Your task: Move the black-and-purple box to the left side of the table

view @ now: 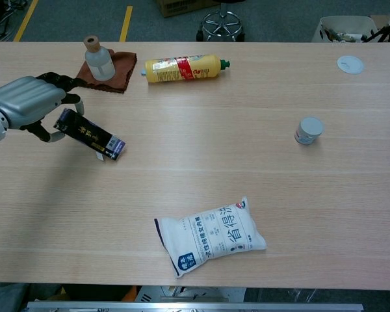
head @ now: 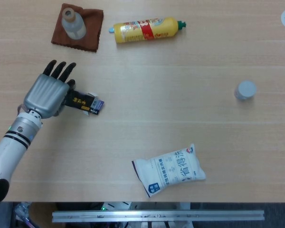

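Observation:
The black-and-purple box (head: 84, 102) (view: 91, 135) is a slim black carton with gold lettering and a purple end. My left hand (head: 46, 93) (view: 27, 104) grips its black end, and the purple end slopes down to the right. In the chest view the box looks lifted off the table. It hangs over the left part of the table. My right hand is in neither view.
A clear bottle (head: 73, 23) stands on a brown cloth (head: 87, 29) at the back left. A yellow bottle (head: 146, 29) lies beside it. A white pouch (head: 170, 169) lies near the front, a small can (head: 245, 90) to the right, a white lid (view: 350, 64) at the far right.

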Tool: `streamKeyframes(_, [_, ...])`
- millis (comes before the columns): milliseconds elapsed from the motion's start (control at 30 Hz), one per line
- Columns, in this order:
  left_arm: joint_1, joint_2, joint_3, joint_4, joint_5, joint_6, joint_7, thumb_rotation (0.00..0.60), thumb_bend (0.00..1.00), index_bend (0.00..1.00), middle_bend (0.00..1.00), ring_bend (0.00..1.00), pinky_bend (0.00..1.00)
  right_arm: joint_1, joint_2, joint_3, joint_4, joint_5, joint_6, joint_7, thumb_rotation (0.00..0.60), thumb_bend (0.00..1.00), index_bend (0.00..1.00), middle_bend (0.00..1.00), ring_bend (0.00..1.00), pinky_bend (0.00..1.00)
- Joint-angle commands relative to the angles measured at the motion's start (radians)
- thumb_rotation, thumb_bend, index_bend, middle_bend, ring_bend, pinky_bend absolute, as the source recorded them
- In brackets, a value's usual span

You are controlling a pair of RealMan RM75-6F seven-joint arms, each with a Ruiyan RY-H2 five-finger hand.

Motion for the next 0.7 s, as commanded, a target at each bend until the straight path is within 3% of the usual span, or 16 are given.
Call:
streamKeyframes(33, [0.0,0.04,0.006,-0.047,0.008,0.047,0.073,0.6,0.31,0.44,0.0,0.0,0.05,0.0,0.001,0.001,-0.003,0.0,0.001,-0.002,0.6,0.23,0.31,0.22,0.15,0.22])
streamKeyframes(433, [-0.009,0.162,0.008,-0.135,0.027,0.12,0.244,0.6,0.31,0.44,0.0,0.0,0.05,0.003,0.004,0.001,-0.014,-0.003,0.001,-0.012,0.6,0.23,0.31,0.22,0.15,0.22])
streamKeyframes(700, [-0.003,0.157,0.043,-0.097,0.12,0.165,0.372,0.6,0.31,0.44,0.0,0.0,0.05,0.005,0.003,0.0,-0.015,-0.004,-0.002,-0.014,0.6,0.23,0.31,0.22,0.15,0.22])
